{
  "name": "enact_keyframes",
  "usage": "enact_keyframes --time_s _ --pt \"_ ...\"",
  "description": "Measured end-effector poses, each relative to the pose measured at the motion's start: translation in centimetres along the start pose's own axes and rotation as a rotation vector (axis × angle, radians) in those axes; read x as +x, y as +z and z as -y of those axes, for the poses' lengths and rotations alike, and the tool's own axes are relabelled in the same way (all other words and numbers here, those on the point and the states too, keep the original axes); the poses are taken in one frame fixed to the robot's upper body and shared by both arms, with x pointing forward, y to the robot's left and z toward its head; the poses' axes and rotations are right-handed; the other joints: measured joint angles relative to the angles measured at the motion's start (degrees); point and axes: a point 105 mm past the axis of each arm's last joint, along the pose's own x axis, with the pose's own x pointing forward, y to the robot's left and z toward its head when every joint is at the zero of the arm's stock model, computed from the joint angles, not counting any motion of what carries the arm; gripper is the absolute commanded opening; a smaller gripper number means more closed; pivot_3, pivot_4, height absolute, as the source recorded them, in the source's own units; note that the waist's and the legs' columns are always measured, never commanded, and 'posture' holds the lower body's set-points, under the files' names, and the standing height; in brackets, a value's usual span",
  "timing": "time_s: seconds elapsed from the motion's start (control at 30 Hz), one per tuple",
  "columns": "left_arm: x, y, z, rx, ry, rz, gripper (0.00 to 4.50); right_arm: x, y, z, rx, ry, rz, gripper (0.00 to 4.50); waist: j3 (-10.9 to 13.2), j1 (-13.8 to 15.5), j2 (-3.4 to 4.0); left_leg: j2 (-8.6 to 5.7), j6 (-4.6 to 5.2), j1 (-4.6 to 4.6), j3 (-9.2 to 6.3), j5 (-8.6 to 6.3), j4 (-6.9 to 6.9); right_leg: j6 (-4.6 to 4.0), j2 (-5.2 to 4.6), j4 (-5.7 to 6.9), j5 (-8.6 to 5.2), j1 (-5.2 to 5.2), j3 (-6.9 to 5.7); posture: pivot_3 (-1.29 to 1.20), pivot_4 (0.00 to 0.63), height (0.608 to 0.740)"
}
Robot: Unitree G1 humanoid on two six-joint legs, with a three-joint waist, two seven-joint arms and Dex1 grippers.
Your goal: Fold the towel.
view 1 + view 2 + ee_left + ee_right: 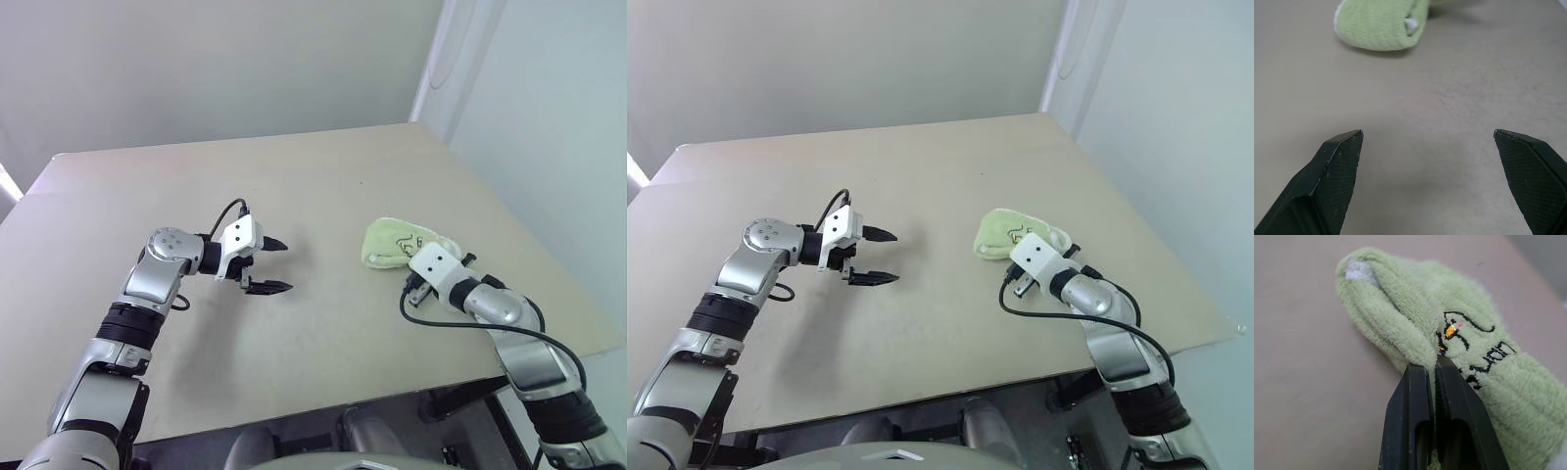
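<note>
A tan table [294, 186] stands against a pale wall [196, 59]. The right gripper [1433, 363] is pinched closed on a fold of the towel [392, 242], beside its dark stitched mark [1459, 330]. The towel lies bunched on the table's right side. Well apart to the left, the left gripper [276, 265] hovers with jaws wide, empty, pointing toward the towel.

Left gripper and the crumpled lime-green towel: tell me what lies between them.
Nothing: only bare tan tabletop separates the open left gripper from the soft lime-green cloth towel, as the left eye and left wrist views show.
</note>
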Motion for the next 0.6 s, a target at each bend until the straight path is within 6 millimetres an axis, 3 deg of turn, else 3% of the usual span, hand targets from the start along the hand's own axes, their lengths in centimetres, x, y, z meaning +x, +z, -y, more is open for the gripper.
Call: enact_keyframes --time_s 0.23,0.37,0.6 --pt "0.2 -0.1 0.1 0.013 -0.009 -0.003 4.5 -1.9 0.8 -2.1 0.131 0.181 -0.004 0.04 0.0 0.0 0.0 0.0 0.0 0.07 -0.01 0.0 0.02 0.0 0.02 0.05 0.01 0.05 0.0 0.0 0.0 0.74" --pt "0.4 -0.5 0.2 0.004 -0.012 -0.015 4.5 -2.1 0.9 -2.0 0.164 0.186 -0.003 1.07 0.0 -0.1 -0.01 0.0 0.0 0.05 0.0 0.0 0.02 0.0 0.02 0.03 0.0 0.05 0.0 0.0 0.0 0.74" --pt "0.5 -0.7 0.0 0.008 -0.012 -0.022 4.5 -2.9 1.5 -2.0 0.168 0.219 0.018 3.63 0.0 0.0 -0.02 0.0 0.0 0.04 0.0 0.0 0.01 0.0 0.01 0.02 0.0 0.03 0.0 0.0 0.0 0.74"
